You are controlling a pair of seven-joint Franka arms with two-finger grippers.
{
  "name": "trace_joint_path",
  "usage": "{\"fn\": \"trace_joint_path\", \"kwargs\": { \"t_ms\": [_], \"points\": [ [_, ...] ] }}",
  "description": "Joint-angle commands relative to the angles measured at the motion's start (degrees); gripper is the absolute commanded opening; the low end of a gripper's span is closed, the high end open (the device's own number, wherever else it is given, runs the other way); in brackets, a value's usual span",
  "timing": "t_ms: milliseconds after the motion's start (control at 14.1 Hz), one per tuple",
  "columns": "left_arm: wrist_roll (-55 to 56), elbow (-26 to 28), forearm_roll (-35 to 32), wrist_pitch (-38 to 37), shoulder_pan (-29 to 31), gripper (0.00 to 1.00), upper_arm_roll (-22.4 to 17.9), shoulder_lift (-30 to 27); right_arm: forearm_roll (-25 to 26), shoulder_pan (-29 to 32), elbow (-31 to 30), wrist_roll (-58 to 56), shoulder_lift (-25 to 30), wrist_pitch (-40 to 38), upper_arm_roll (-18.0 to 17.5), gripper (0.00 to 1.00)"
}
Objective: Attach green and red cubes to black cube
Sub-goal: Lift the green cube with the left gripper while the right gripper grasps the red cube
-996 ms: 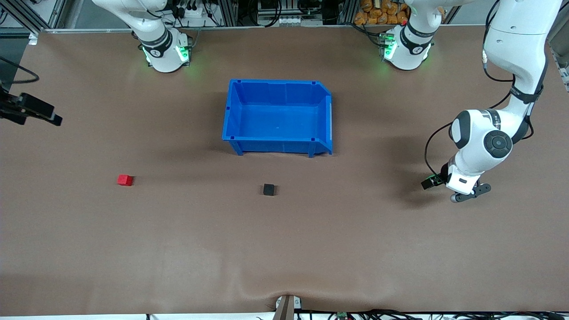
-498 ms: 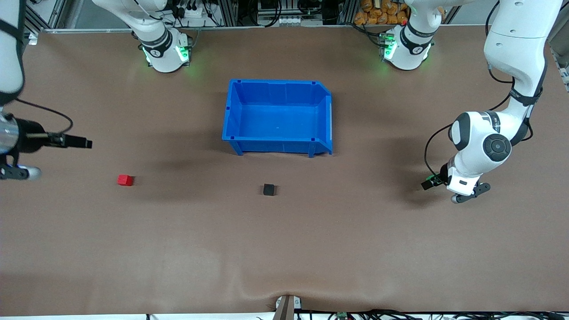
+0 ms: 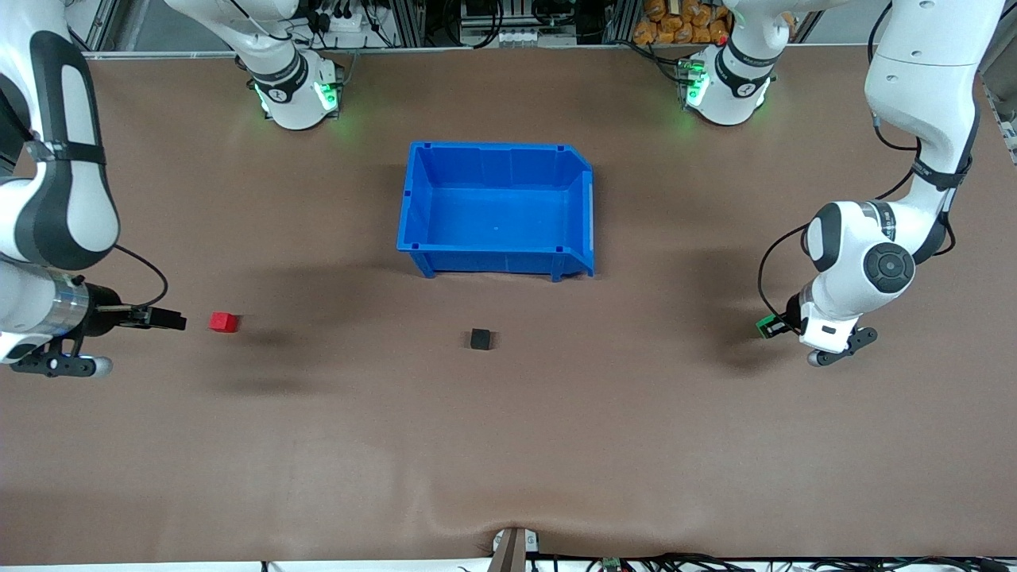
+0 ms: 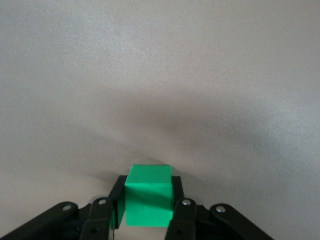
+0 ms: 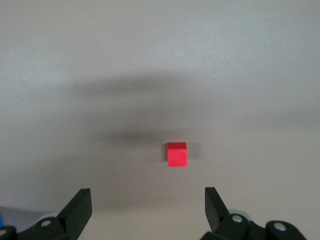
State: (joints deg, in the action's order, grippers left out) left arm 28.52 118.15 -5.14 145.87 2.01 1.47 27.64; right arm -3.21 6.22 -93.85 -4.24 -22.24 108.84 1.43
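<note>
The green cube [image 3: 767,325] is clamped between my left gripper's [image 3: 772,326] fingers, low over the bare table toward the left arm's end. In the left wrist view the gripper [image 4: 147,196] is shut on the green cube [image 4: 147,202]. The red cube [image 3: 224,322] lies on the table toward the right arm's end. My right gripper [image 3: 168,322] is open and empty beside it, apart from it. In the right wrist view the red cube [image 5: 177,154] lies ahead of the open right gripper [image 5: 147,206]. The black cube [image 3: 480,339] lies alone mid-table, nearer to the front camera than the bin.
An empty blue bin [image 3: 493,260] stands mid-table, farther from the front camera than the cubes. The brown table top is smooth at its near edge [image 3: 512,524].
The right arm has swung in from the table's end and its gripper now points at the red cube. The left gripper with the green cube has barely shifted.
</note>
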Motion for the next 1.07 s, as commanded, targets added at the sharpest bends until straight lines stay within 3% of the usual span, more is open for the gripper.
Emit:
{"fn": "trace_joint_path", "kwargs": {
  "t_ms": [0, 213, 427, 712, 996],
  "points": [
    [4.2, -0.8, -1.1, -1.2, -0.3, 0.00, 0.4, -0.7, 1.0, 1.7, -6.8, -1.4, 0.7, 8.4, -0.7, 1.00],
    [13.9, -3.4, -1.1, -6.8, -0.3, 0.00, 4.3, -3.1, 1.0, 1.8, -10.6, -4.5, -1.1, 13.3, -0.7, 1.00],
    [24.3, -12.5, -0.8, -19.3, -0.3, 0.00, 8.8, -3.2, 1.0, 2.3, -10.5, -6.4, -4.8, 14.7, -0.7, 1.00],
    [38.0, -20.3, -0.5, -25.9, -1.0, 0.00, 14.8, -1.8, 1.1, 2.8, -10.5, -7.5, -8.8, 15.4, -0.7, 1.00],
    [49.0, -28.6, 5.3, -30.9, -6.7, 0.00, 15.4, 2.2, 1.0, 3.5, -11.0, -9.5, -11.2, 17.8, -0.7, 1.00]
  ]
}}
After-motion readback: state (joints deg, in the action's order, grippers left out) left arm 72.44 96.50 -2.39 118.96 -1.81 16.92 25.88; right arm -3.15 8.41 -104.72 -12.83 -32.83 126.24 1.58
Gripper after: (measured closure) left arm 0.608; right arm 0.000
